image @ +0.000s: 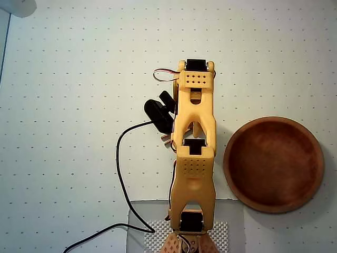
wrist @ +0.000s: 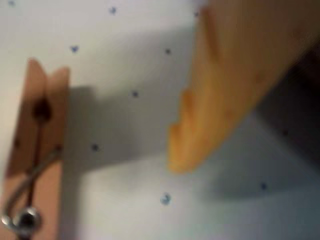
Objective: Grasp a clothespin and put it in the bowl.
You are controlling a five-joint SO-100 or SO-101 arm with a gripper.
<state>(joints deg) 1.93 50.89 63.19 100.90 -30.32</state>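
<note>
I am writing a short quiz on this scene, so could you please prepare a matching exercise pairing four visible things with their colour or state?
Things:
1. bowl
2. clothespin
3. cable
4. arm

Descriptions:
A. black, curving across the table in the overhead view
B. yellow-orange, reaching up the middle of the overhead view
C. reddish-brown, empty, right of the arm in the overhead view
D. light-tan wood with a wire spring, lying on the table in the wrist view

Pairs: 1-C, 2-D, 3-A, 4-B
</note>
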